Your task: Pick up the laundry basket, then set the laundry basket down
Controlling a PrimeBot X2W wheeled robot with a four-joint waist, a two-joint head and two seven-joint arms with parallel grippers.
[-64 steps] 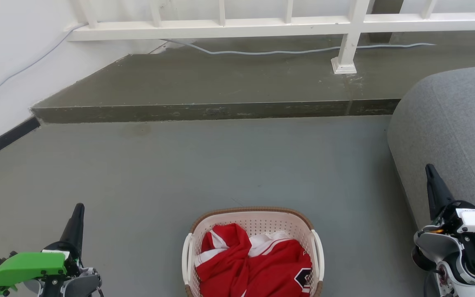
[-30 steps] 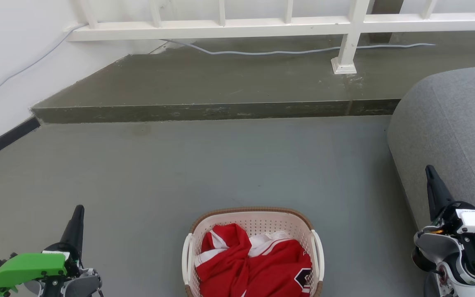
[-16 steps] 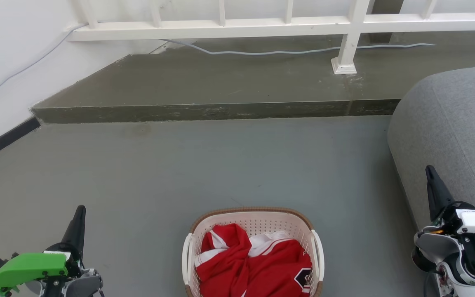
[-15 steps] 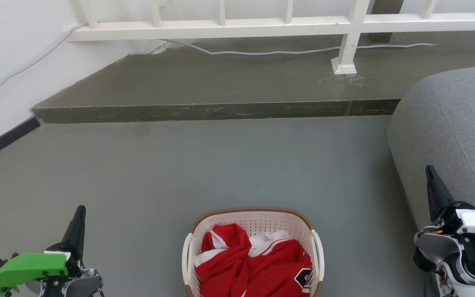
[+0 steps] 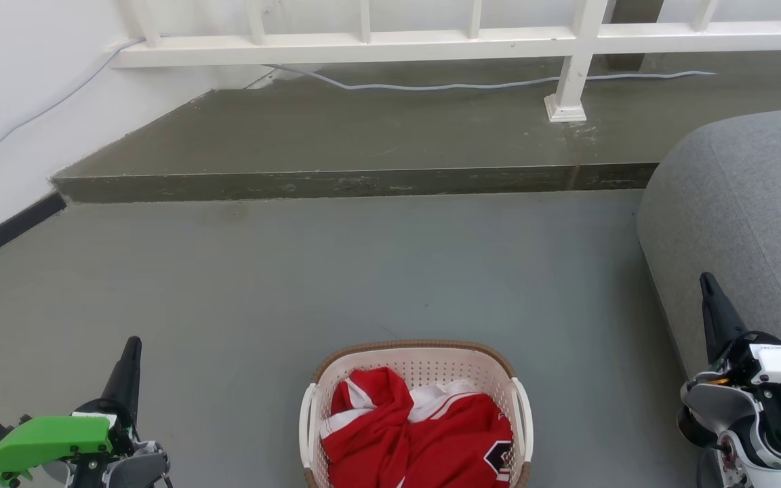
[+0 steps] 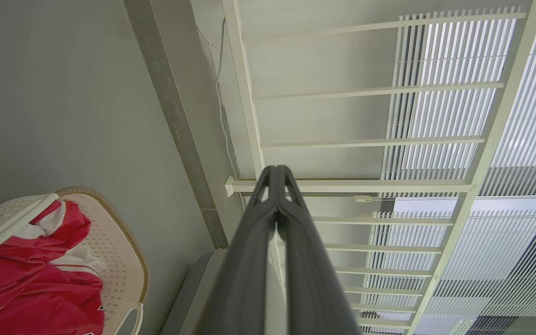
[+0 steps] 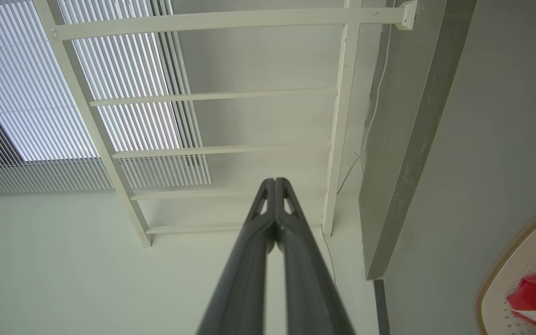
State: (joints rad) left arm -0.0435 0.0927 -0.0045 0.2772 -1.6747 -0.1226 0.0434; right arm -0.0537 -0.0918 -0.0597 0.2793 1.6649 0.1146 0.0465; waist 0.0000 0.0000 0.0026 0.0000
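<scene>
- Centrally, at my head view's bottom edge, the laundry basket stands on the floor, red-and-white clothing inside.
- Left jaws and right jaws: both clenched, empty, flanking the basket, well apart from its handles.
- Open floor runs ahead to a raised step edge; a grey cushion bounds my right.

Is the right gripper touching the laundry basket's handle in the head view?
No, the right gripper stands apart from the laundry basket, beside the grey sofa.
</scene>
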